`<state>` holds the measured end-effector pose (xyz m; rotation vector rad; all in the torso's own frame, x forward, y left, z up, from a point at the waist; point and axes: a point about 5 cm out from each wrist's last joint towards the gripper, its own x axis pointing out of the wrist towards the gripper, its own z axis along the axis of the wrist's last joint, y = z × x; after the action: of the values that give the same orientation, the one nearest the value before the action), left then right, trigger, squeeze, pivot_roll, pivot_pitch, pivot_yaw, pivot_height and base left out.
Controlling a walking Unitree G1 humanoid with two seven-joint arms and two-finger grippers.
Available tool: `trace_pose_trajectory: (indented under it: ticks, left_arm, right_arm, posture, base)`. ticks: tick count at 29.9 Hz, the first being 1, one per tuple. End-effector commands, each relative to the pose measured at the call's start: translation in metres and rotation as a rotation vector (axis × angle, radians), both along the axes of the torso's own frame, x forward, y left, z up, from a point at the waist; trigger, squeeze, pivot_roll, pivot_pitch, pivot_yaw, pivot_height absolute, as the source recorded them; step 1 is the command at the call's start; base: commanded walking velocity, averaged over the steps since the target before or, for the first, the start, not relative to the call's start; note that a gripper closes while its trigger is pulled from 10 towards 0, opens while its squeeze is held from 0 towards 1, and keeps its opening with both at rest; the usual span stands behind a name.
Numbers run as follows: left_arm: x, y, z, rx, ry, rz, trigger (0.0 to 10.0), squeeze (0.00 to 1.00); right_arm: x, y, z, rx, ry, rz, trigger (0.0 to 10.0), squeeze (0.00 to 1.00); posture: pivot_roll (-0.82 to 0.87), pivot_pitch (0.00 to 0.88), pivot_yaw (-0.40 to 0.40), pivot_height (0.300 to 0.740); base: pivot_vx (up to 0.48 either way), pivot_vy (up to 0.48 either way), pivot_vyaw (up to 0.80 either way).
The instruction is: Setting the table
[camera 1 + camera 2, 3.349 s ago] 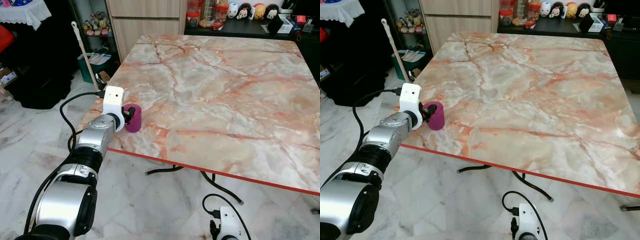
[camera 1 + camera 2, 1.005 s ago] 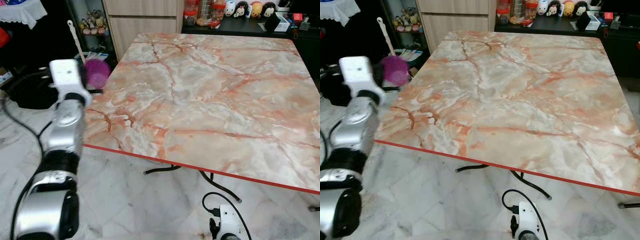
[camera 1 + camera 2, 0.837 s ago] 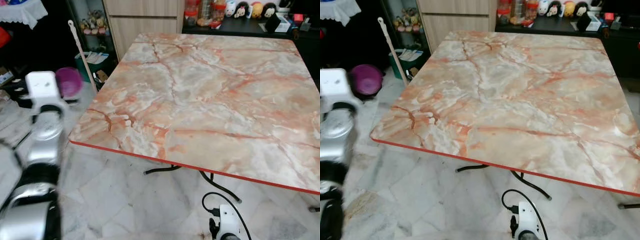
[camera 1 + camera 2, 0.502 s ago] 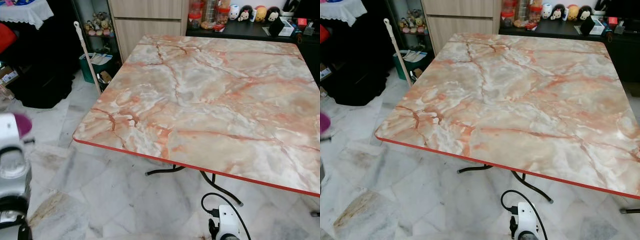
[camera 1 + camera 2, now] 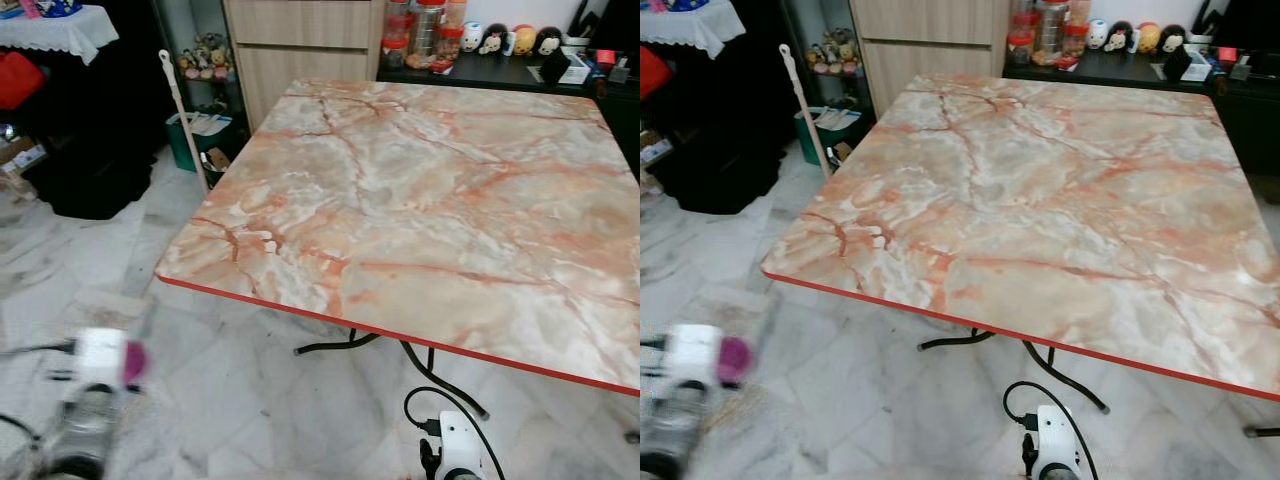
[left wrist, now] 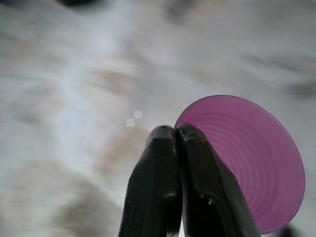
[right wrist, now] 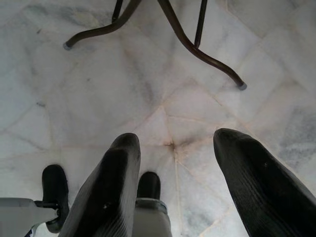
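A purple plastic cup [image 6: 247, 158] is pinched by its rim between my left gripper's [image 6: 174, 131] two black fingers, which are pressed together. In the eye views that arm hangs low and blurred at the bottom left, over the floor and well off the table, with the purple cup [image 5: 135, 362] beside its white wrist block. The marble table [image 5: 430, 190] with its red front edge is bare. My right gripper [image 7: 175, 143] hangs open over the floor tiles, nothing between its fingers.
A broom handle [image 5: 185, 120] leans near the table's far left corner, beside a dark bag [image 5: 90, 170]. Jars and figurines [image 5: 480, 35] line a black shelf behind the table. The table's curved metal legs [image 7: 197, 44] stand on the marble floor under its front edge.
My left arm lifted the purple cup off the table's left corner, swung it out to the left and dropped low beside me. The camera shifted slightly.
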<state>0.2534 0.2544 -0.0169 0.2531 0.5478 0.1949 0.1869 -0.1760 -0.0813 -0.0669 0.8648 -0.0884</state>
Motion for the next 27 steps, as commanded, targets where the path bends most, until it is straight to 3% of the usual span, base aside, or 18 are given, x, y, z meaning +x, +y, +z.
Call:
trace_pose_trajectory:
  ticks: [1, 6, 11, 13, 16, 19, 21, 24, 27]
  left_arm:
    - [-0.008, 0.002, -0.007, -0.025, 0.057, 0.004, 10.0, 0.0]
    - [-0.019, -0.02, -0.024, -0.009, 0.161, -0.111, 10.0, 0.0]
    - [-0.023, -0.023, -0.028, -0.033, 0.177, -0.11, 10.0, 0.0]
    - [-0.02, -0.024, -0.026, -0.087, 0.14, -0.058, 10.0, 0.0]
    - [-0.013, -0.029, -0.022, -0.062, 0.129, -0.099, 10.0, 0.0]
    - [0.013, -0.026, -0.001, -0.033, 0.038, -0.093, 10.0, 0.0]
    - [0.016, -0.026, 0.002, -0.03, 0.026, -0.091, 10.0, 0.0]
    - [0.03, -0.027, 0.013, -0.083, -0.011, -0.075, 10.0, 0.0]
    - [0.029, -0.033, 0.009, -0.143, 0.005, -0.051, 10.0, 0.0]
  right_arm:
    - [-0.003, -0.002, -0.001, 0.0, 0.013, -0.01, 10.0, 0.0]
    - [-0.002, -0.003, -0.001, 0.001, 0.004, -0.01, 10.0, 0.0]
    - [0.0, -0.004, 0.001, 0.008, -0.008, -0.008, 10.0, 0.0]
    - [0.001, -0.004, 0.001, 0.008, -0.008, -0.002, 10.0, 0.0]
    - [0.002, -0.004, 0.001, 0.011, -0.009, -0.003, 10.0, 0.0]
    - [0.005, -0.003, 0.003, 0.012, -0.017, 0.006, 10.0, 0.0]
    - [0.005, -0.003, 0.003, 0.012, -0.018, 0.006, 10.0, 0.0]
    - [0.006, -0.004, 0.004, 0.011, -0.021, 0.003, 10.0, 0.0]
    - [0.007, -0.006, 0.004, 0.009, -0.022, -0.003, 10.0, 0.0]
  posture:
    - [0.05, 0.085, 0.03, 0.74]
    - [0.03, 0.089, 0.027, 0.74]
    - [0.04, 0.097, 0.021, 0.74]
    - [0.04, 0.096, 0.019, 0.74]
    - [0.04, 0.096, 0.014, 0.74]
    - [0.04, 0.095, 0.009, 0.74]
    - [0.03, 0.094, 0.01, 0.74]
    - [0.03, 0.095, 0.01, 0.74]
    - [0.03, 0.097, 0.012, 0.74]
  base:
    - [0.0, 0.0, 0.0]
    - [0.0, 0.0, 0.0]
    - [0.0, 0.0, 0.0]
    - [0.0, 0.0, 0.0]
    - [0.0, 0.0, 0.0]
    - [0.0, 0.0, 0.0]
    - [0.0, 0.0, 0.0]
    - [0.0, 0.0, 0.0]
    - [0.0, 0.0, 0.0]
